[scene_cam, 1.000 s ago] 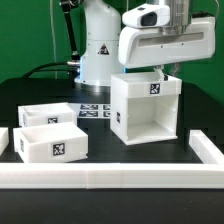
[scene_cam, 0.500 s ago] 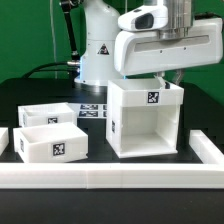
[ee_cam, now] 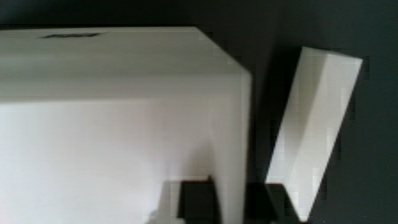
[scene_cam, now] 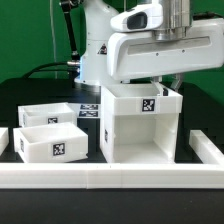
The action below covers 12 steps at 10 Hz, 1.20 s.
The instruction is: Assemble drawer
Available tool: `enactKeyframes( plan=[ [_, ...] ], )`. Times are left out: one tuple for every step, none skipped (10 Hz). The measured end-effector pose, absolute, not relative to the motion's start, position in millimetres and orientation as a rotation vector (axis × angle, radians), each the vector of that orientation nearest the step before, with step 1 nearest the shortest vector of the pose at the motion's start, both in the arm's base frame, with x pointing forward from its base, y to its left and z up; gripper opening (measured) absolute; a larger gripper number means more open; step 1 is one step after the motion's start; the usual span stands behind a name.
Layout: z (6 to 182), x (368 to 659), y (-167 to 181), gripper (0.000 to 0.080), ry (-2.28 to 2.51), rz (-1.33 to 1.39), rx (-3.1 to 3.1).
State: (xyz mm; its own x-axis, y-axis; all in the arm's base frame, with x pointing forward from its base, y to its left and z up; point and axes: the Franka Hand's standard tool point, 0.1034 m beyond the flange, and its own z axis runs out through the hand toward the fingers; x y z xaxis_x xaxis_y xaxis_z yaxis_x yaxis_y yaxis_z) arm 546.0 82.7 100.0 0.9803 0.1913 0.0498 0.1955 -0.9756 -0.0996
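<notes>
The drawer housing (scene_cam: 140, 125), a tall white open-fronted cube with a square tag near its top, stands at centre right on the black table. My gripper (scene_cam: 164, 88) comes down onto its upper right wall and is shut on that wall. In the wrist view the housing (ee_cam: 107, 120) fills most of the picture. My dark fingers (ee_cam: 196, 203) sit on either side of its thin wall, and the gripper (ee_cam: 237, 195) is closed on it. Two shallow white trays stand at the exterior view's left, the nearer one (scene_cam: 50, 146) with a tag on its front and the farther one (scene_cam: 42, 114) behind it.
The long white rail (scene_cam: 110, 178) borders the table's front and turns up along the exterior view's right side (scene_cam: 207, 148). It also shows as a white strip in the wrist view (ee_cam: 313, 120). The marker board (scene_cam: 90, 110) lies flat behind the trays. The arm's base (scene_cam: 95, 45) stands at the back.
The housing has moved with my gripper closer to the camera. The two trays have not moved.
</notes>
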Motion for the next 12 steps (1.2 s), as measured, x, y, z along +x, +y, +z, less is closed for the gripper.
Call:
enactKeyframes(
  plan=[
    [100.2,546,83,0.0041,-0.267,-0.06,-3.025],
    [100.4,546,83,0.0041,-0.249,-0.06,-3.026],
    [100.7,546,84,0.0041,-0.177,-0.058,-3.03],
    [100.9,547,84,0.0041,-0.125,-0.056,-3.032],
    [100.9,547,85,0.0041,0.009,-0.052,-3.032],
    [100.0,549,86,0.0041,0.206,-0.057,-3.022],
    [100.1,553,86,0.0041,0.326,-0.055,-3.007],
    [102.4,561,87,0.0041,0.436,-0.058,-2.988],
    [105.5,566,88,0.0041,0.555,-0.046,-2.965],
    [106.9,571,88,0.0041,0.638,-0.047,-2.937],
    [107.0,574,87,0.0041,0.713,-0.047,-2.91],
    [107.0,573,89,0.0041,0.756,-0.043,-2.898]
  ],
)
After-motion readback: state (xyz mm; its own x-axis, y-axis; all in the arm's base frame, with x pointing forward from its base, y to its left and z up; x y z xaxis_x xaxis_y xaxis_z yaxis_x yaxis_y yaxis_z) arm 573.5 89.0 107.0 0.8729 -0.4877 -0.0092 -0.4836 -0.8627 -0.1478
